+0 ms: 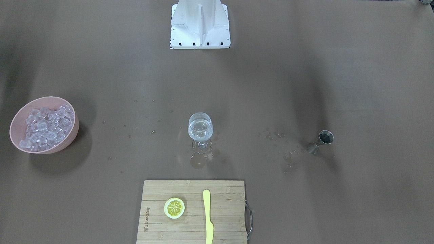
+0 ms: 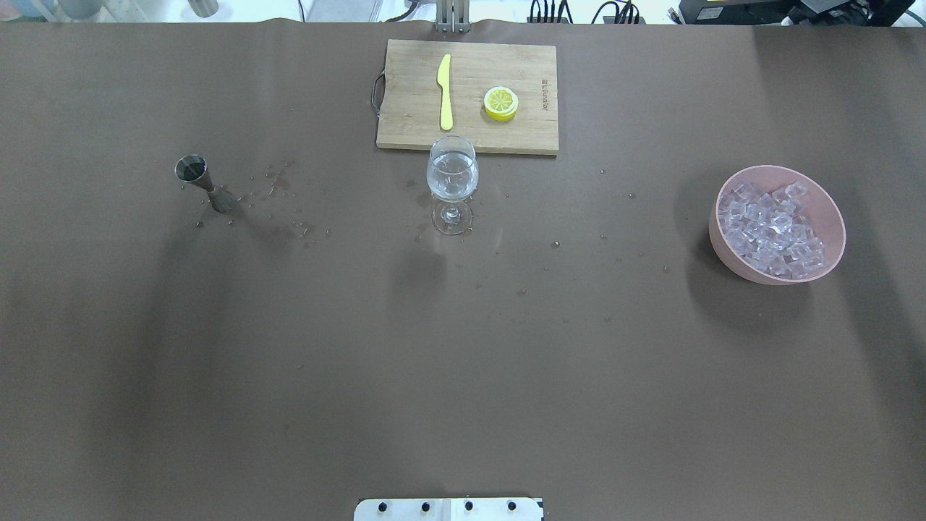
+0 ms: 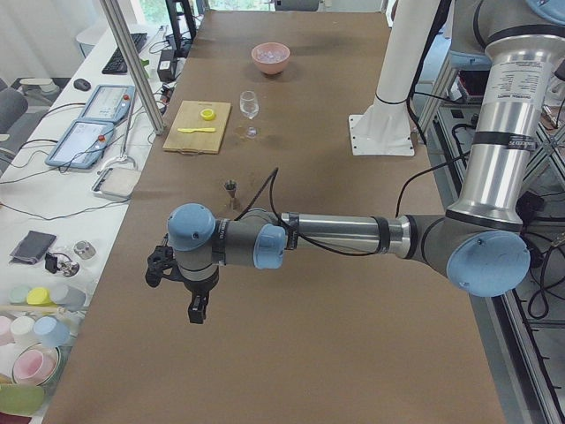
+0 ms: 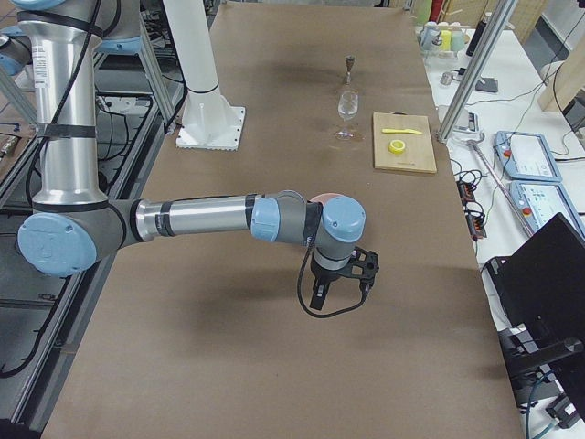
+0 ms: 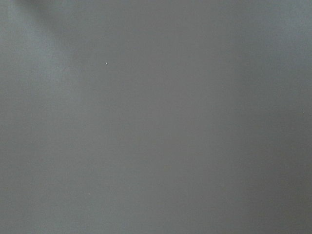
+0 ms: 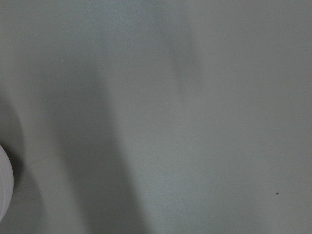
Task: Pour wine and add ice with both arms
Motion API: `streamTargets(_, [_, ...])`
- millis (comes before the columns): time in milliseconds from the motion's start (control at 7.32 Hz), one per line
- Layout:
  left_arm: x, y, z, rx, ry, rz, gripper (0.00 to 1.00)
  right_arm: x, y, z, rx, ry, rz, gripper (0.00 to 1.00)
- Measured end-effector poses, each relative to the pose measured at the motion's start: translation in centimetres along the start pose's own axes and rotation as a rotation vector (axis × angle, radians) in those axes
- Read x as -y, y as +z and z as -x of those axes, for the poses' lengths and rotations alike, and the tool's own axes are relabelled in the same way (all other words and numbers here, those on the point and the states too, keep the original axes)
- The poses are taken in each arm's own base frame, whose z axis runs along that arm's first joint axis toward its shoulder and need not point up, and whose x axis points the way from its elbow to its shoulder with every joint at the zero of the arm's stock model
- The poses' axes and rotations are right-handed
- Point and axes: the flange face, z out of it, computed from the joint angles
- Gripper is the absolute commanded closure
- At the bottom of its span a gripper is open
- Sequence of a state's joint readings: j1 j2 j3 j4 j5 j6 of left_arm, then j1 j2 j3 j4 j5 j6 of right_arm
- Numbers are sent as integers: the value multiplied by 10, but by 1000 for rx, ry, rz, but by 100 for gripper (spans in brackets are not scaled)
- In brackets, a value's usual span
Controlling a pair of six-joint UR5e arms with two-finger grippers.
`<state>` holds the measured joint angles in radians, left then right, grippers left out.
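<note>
Front: wine (image 1: 200, 133) in upright glass (image 1: 202, 145); ice (image 1: 45, 127) in bowl (image 1: 67, 140) | Overhead: arms absent | Left side: left gripper (image 3: 196, 305) short of the glass; jaws open | Right side: right gripper (image 4: 338, 285) nearer the ice, probably just beyond it; jaws likewise open
</note>
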<state>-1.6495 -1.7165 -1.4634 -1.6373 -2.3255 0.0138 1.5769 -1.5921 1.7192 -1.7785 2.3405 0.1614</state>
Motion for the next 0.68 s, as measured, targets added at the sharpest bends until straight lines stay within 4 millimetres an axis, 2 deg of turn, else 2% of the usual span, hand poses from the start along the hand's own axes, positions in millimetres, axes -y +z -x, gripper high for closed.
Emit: streamTargets(683, [-9, 4, 4, 0, -3, 7, 2, 1, -2, 3, 2, -2, -4, 0])
